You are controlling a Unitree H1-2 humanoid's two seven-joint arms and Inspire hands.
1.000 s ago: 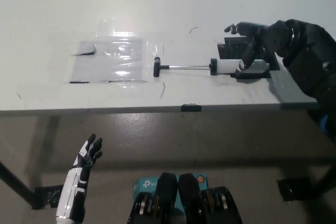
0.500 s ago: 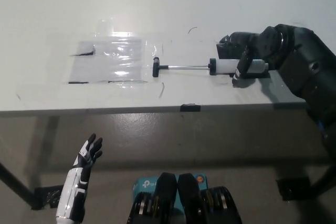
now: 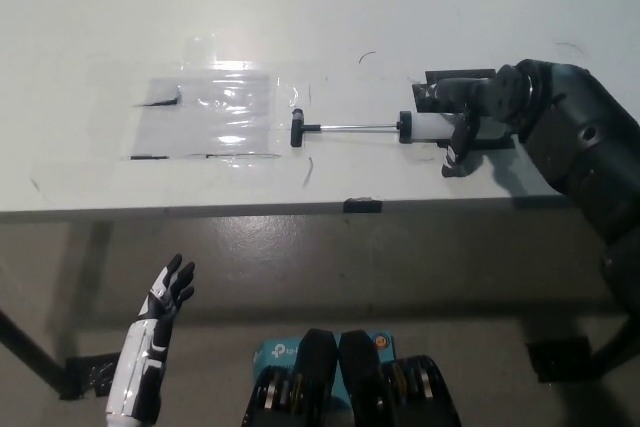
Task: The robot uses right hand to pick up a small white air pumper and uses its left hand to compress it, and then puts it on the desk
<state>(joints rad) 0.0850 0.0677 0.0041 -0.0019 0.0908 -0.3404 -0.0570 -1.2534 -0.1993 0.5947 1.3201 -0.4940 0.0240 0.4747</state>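
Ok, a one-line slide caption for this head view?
Black right hand curls over the white air pumper on the desk, plunger rod extended; white left hand waits open below the desk edge.

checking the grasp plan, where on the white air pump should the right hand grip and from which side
Grip the white barrel of the air pump, coming from above at its right end, where the right hand already is. The pump lies flat on the desk with its thin rod and black handle extended leftward; a barrel grip leaves that handle free for the left hand, now low beside the desk.
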